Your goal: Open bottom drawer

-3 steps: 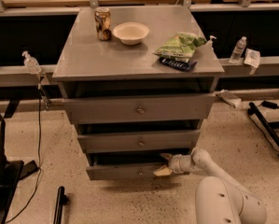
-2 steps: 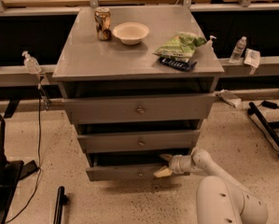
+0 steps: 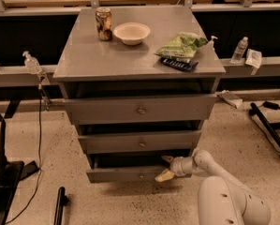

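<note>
The bottom drawer (image 3: 125, 174), lowest of the three, seems pulled out only a little, and the hand (image 3: 162, 168), fingers spread wide at its right end, must draw it further.

1. Grey metal cabinet-top surface (image 3: 106, 60).
2. On it: patterned drink can (image 3: 103, 24) back left, beige round bowl (image 3: 131, 33) beside it, green crinkled snack bag (image 3: 180, 46) right, touching dark flat packet (image 3: 178, 64).
3. Tool (image 3: 165, 168) low, at grey bottom drawer (image 3: 121, 174), right end.

Grey bottom drawer (image 3: 125, 174), small centre knob, slightly open, gripper (image 3: 165, 168) at its right end
</note>
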`<move>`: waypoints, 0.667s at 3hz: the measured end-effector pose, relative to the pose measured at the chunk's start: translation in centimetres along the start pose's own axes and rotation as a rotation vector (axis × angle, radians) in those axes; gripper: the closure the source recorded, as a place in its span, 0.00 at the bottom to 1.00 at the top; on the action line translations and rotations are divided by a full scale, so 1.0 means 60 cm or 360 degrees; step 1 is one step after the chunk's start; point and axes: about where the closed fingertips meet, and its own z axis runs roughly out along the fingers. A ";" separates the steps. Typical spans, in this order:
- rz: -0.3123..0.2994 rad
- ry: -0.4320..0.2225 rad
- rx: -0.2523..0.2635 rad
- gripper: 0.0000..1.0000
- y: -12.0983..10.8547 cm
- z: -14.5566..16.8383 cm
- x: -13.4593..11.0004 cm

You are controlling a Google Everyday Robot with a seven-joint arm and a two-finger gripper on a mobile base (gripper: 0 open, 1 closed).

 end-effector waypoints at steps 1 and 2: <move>0.0000 0.0000 0.0000 0.26 0.000 0.000 0.000; -0.0004 -0.0003 -0.0032 0.25 0.016 -0.007 0.005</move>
